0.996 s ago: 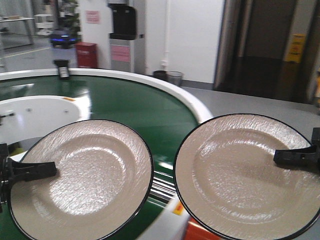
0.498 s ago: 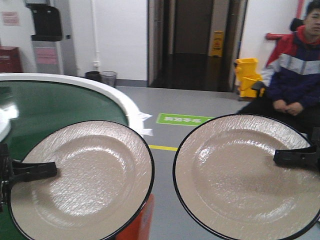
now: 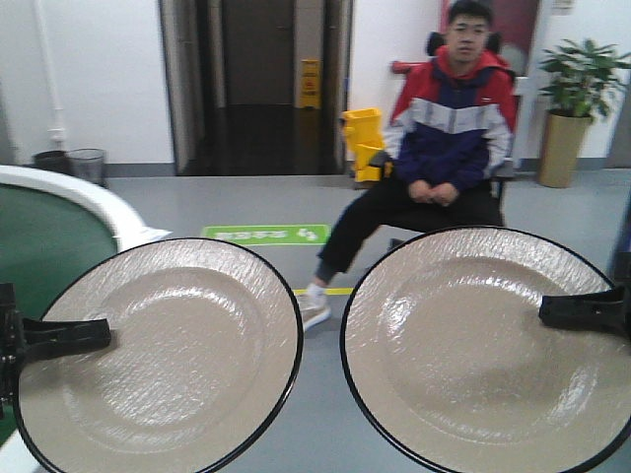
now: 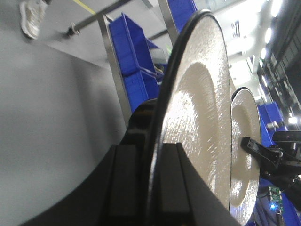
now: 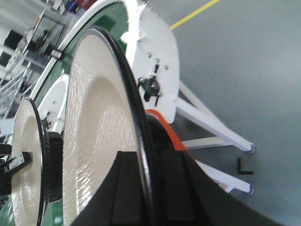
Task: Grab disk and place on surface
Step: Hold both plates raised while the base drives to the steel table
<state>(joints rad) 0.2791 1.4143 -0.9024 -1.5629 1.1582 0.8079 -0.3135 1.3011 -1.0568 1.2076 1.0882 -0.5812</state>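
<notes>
Two beige disks with black rims are held upright and face the front camera. My left gripper (image 3: 105, 333) is shut on the left edge of the left disk (image 3: 168, 355). My right gripper (image 3: 545, 310) is shut on the right edge of the right disk (image 3: 473, 345). In the left wrist view the jaws of the left gripper (image 4: 153, 153) clamp the rim of the left disk (image 4: 197, 117), with the other disk (image 4: 244, 150) beyond it. The right wrist view has the right gripper (image 5: 143, 160) pinching the rim of its disk (image 5: 99, 132). The surface is out of view.
A person (image 3: 449, 148) sits on a chair straight ahead. The green conveyor (image 3: 35, 251) with its white rim lies at the left, its frame legs (image 5: 211, 129) on the grey floor. A yellow bucket (image 3: 362, 138), a plant (image 3: 572, 99) and blue crates (image 4: 136, 61) stand around.
The whole view has swung right: the conveyor has slid off to the left and the seated person has come to the centre. Both disks stay in the same grip.
</notes>
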